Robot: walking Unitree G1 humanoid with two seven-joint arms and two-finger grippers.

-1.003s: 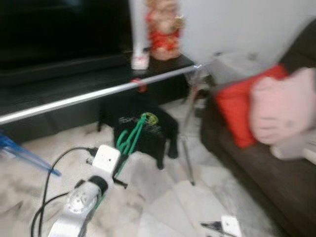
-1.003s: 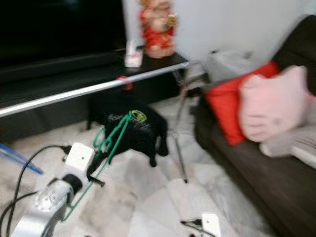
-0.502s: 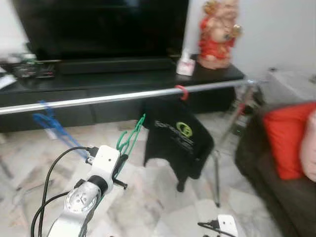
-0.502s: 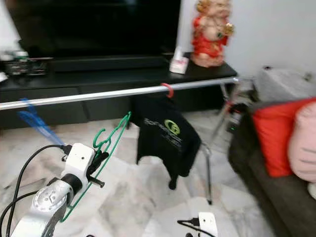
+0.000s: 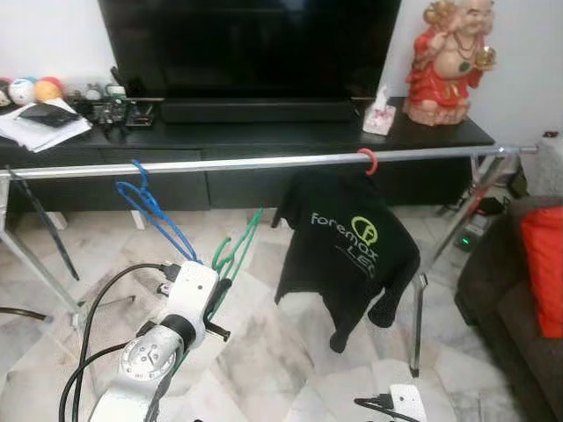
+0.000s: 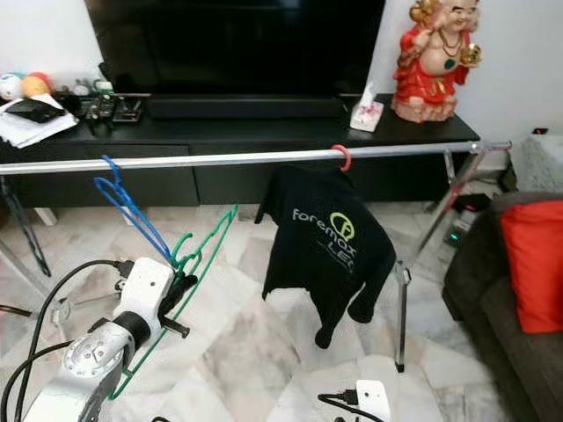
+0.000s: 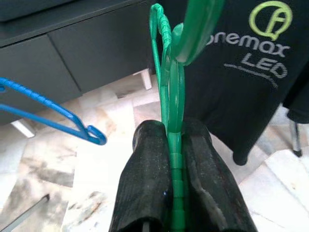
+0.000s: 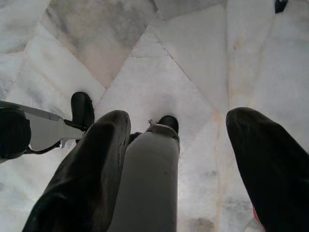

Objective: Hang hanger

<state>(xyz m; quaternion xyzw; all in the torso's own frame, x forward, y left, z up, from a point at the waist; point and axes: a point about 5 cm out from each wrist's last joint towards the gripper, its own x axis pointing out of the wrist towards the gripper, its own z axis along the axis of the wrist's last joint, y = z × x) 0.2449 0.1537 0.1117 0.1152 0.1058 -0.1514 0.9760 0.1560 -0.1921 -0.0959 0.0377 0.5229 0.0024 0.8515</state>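
The left gripper (image 7: pixel 171 159) clamps the thin green plastic hanger (image 5: pixel 236 251), probably light and slippery, below the silver metal rail (image 5: pixel 264 163).

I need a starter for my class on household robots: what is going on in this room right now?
A humanoid robot stands facing a silver clothes rail set up before a TV stand. Its left gripper is shut on a green hanger, held below the rail and not yet hooked on. A blue hanger and a black T-shirt on a red hanger hook already hang there. The right gripper hangs open over the marble floor.
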